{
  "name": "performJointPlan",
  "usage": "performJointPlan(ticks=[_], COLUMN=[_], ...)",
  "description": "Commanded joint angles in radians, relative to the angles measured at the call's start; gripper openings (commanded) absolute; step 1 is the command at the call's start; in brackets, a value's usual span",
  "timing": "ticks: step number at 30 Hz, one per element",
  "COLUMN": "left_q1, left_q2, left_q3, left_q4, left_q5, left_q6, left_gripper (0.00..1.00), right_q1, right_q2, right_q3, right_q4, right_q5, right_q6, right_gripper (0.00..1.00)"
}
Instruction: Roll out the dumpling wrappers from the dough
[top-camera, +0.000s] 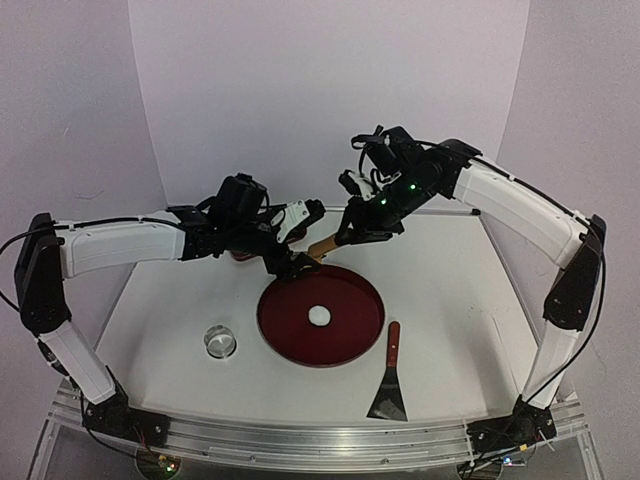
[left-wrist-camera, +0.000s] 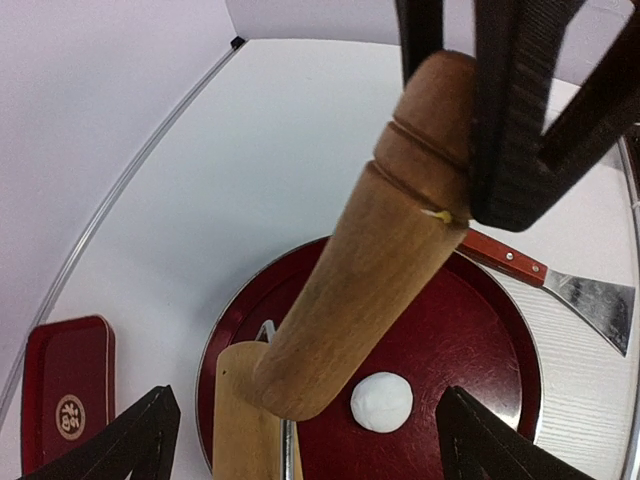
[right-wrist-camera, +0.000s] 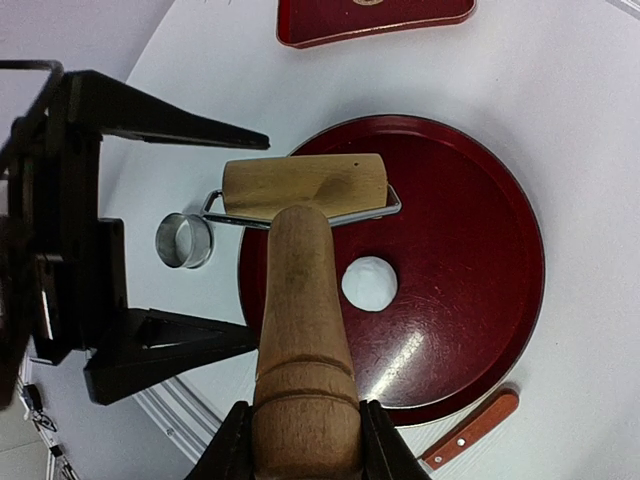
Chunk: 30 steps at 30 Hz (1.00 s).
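Observation:
The dough (top-camera: 319, 315) is a small round white lump near the middle of the round red tray (top-camera: 290, 350); it also shows in the wrist views as a dough ball (left-wrist-camera: 381, 402) (right-wrist-camera: 369, 283). My right gripper (right-wrist-camera: 305, 440) is shut on the thick end of a wooden roller's handle (right-wrist-camera: 300, 300), holding it tilted above the tray's far-left edge. The roller's drum (right-wrist-camera: 303, 185) hangs over the tray rim. My left gripper (left-wrist-camera: 300, 440) stands open, its fingers (right-wrist-camera: 170, 125) spread wide on either side of the drum without touching it. No dumpling wrappers are in view.
A metal ring cutter (top-camera: 220, 341) stands on the table left of the tray. A spatula (top-camera: 390, 385) with a red-brown handle lies to the tray's right front. A small red rectangular tray (left-wrist-camera: 65, 400) sits behind, near the left arm.

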Motion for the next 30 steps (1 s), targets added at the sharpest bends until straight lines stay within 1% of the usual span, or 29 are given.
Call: performJointPlan(ticks=[1,2,3,4,7,10,12,14,17,21,22,23,24,25,26,28,30], left_q1=[-0.006,-0.008,-0.009,-0.011,-0.016,-0.021,-0.02,-0.022,-0.026,-0.034,-0.037,-0.042,-0.048,-0.054,-0.058,-0.061,-0.061], left_q2=[-0.039,-0.036,-0.028,-0.02,0.009,0.021,0.033,0.045,0.05,0.049,0.05,0.049,0.047,0.043,0.04,0.033,0.024], left_q3=[-0.025,-0.024,-0.021,-0.015,0.004,0.0,0.002,0.009,0.014,0.028,0.033,0.033,0.032,0.03,0.03,0.04,0.056], left_q4=[0.111,0.113,0.113,0.115,0.121,0.157,0.165,0.161,0.162,0.144,0.138,0.141,0.147,0.153,0.158,0.159,0.138], left_q5=[0.045,0.045,0.045,0.037,0.008,-0.019,-0.024,-0.034,-0.057,-0.091,-0.099,-0.116,-0.13,-0.14,-0.151,-0.169,-0.144], left_q6=[0.086,0.093,0.108,0.12,0.135,0.15,0.155,0.158,0.156,0.16,0.161,0.165,0.171,0.178,0.184,0.185,0.183], left_gripper=[0.88,0.85,0.78,0.75,0.71,0.71,0.67,0.58,0.39,0.04,0.0,0.0,0.0,0.0,0.0,0.0,0.0], right_q1=[0.008,0.009,0.011,0.013,0.018,0.021,0.024,0.026,0.028,0.028,0.028,0.028,0.028,0.028,0.028,0.026,0.026], right_q2=[-0.027,-0.025,-0.022,-0.019,-0.011,-0.004,0.0,0.004,0.006,0.007,0.008,0.009,0.011,0.013,0.017,0.03,0.038], right_q3=[0.066,0.069,0.072,0.076,0.088,0.1,0.106,0.109,0.11,0.114,0.117,0.118,0.119,0.121,0.125,0.133,0.144], right_q4=[0.041,0.041,0.04,0.04,0.04,0.041,0.041,0.041,0.041,0.04,0.04,0.04,0.041,0.042,0.042,0.042,0.042], right_q5=[-0.025,-0.029,-0.033,-0.039,-0.059,-0.086,-0.102,-0.11,-0.111,-0.091,-0.083,-0.076,-0.07,-0.066,-0.064,-0.065,-0.084], right_q6=[0.024,0.026,0.028,0.03,0.042,0.054,0.058,0.064,0.067,0.086,0.097,0.112,0.129,0.15,0.171,0.208,0.229], right_gripper=[0.0,0.0,0.0,0.0,0.0,0.0,0.0,0.0,0.0,0.01,0.08,0.28,0.45,0.54,0.6,0.63,0.63])
